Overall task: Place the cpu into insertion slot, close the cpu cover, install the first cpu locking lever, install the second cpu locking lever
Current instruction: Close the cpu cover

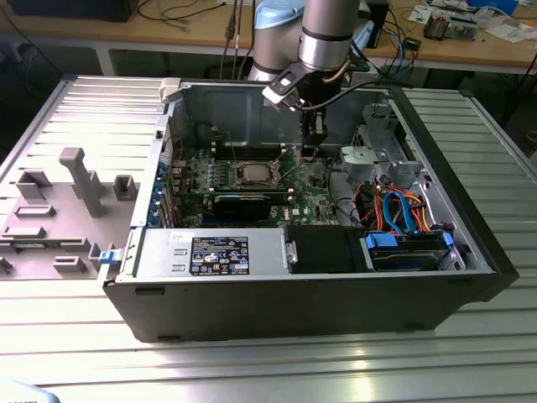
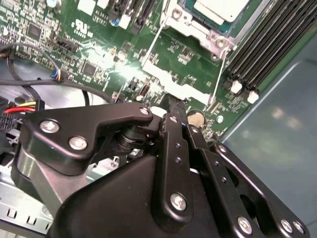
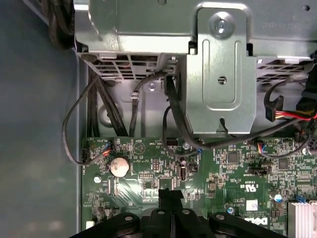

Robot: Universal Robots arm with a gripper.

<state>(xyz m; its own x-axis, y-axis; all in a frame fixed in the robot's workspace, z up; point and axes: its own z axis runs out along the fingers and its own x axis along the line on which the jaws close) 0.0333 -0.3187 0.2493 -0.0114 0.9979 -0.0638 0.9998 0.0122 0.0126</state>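
Hovering at two o'clock of the seated cpu [image 1: 254, 173] in the exterior view, my pincer [image 1: 310, 151] was pressed together, empty, probably for pushing the open cpu cover closed.

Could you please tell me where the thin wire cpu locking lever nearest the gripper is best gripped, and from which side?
Probably near its free end, farthest from the cpu. In the second wrist view the locking lever is a thin straight wire, so fingers should close across it from above, one each side. The gripper is close beside that end.
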